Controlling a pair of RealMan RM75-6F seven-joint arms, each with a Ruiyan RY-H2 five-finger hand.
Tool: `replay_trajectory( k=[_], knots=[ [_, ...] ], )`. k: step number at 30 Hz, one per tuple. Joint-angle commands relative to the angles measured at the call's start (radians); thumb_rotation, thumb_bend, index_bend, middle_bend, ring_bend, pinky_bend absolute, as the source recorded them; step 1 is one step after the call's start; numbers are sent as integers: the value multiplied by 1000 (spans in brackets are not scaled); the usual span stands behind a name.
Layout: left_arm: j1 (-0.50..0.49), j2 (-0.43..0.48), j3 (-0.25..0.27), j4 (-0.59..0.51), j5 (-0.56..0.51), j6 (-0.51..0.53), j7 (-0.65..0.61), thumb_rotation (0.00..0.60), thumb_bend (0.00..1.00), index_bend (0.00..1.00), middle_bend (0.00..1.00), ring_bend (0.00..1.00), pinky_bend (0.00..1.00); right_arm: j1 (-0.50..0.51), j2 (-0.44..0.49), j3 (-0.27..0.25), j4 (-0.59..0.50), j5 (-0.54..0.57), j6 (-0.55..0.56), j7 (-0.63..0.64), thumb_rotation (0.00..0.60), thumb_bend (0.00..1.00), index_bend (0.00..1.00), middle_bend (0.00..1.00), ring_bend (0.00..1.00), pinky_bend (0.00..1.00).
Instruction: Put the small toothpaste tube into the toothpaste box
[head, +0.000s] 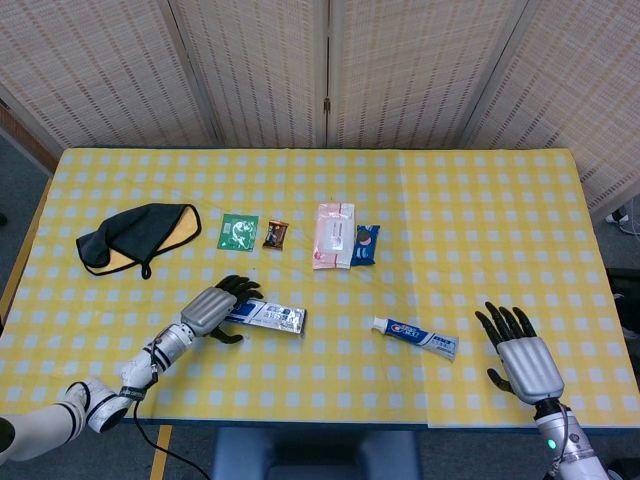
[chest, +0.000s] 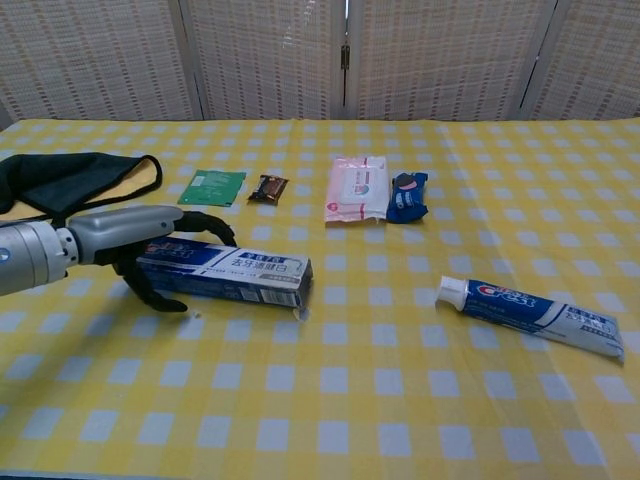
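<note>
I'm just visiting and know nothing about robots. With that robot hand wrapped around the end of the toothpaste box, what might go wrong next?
The left robot hand covers only one end of the toothpaste box, so the long box could tilt or slip when lifted. The small toothpaste tube lies flat, apart from the open right robot hand, and may be awkward to pick up. The box's end looks closed and might block the tube.

The left hand (chest: 140, 240) covers the toothpaste box's (chest: 235, 273) left end.

We see a yellow checked worktop (head: 480, 210). On it lie a long blue toothpaste box (head: 266, 316), a small white-and-blue toothpaste tube (head: 415, 337), a black-and-yellow cloth (head: 135, 236), a green packet (head: 238, 231) and a pink wipes pack (head: 334, 235).
</note>
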Motion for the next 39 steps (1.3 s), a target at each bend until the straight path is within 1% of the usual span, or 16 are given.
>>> replay_trajectory(
  k=[1,3,8,10,12,17,23,26,29,30,34,36,39],
  knots=[
    [-6,-6,3,6,-6,-6,4,600,251,277,170,135,97,0,1,-1,0,0,0,1,600,307,0,0,0,0],
    [-7,-11,3,13,-13,-8,11,600,251,325,225,181,119,0,1,-2,-1,-1,1,1,600,306,0,0,0,0],
    [0,-19,-4,25,-37,4,44,600,251,472,435,376,234,-1,-1,-6,-1,-6,4,1,600,306,0,0,0,0],
    [5,-15,-6,16,-46,11,58,600,250,512,487,431,270,-1,-3,-8,-1,-10,5,0,600,307,0,0,0,0],
    [9,-3,-5,-2,-50,18,72,600,250,534,510,462,293,-1,-6,-11,0,-16,6,-3,600,306,0,0,0,0],
    [23,47,-6,-79,-57,51,130,600,250,546,522,486,308,15,-8,-10,8,-12,-22,-19,600,307,0,0,0,0],
    [50,129,-15,-228,-80,94,208,600,250,541,523,485,313,79,4,4,-3,56,-146,-75,600,306,0,0,0,0],
    [66,161,-13,-293,-81,120,245,600,250,539,523,484,313,109,5,20,-32,125,-217,-48,600,307,10,12,27,8],
    [80,190,-9,-346,-84,137,276,600,250,539,523,481,313,125,-5,42,-47,159,-230,-37,600,306,103,89,106,82],
    [84,202,-8,-365,-87,141,286,600,250,538,523,481,313,130,-14,50,-54,170,-230,-31,600,306,153,125,138,119],
    [98,235,-9,-415,-94,156,304,600,251,538,523,480,313,147,-32,78,-102,199,-225,-15,600,306,294,221,219,218],
    [103,248,-9,-432,-96,162,308,600,251,538,523,480,313,160,-38,87,-120,222,-230,-36,600,306,325,241,237,240],
    [111,264,-8,-451,-96,169,308,600,251,538,523,480,313,191,-55,95,-144,295,-254,-105,600,306,345,252,247,251]
  ],
)
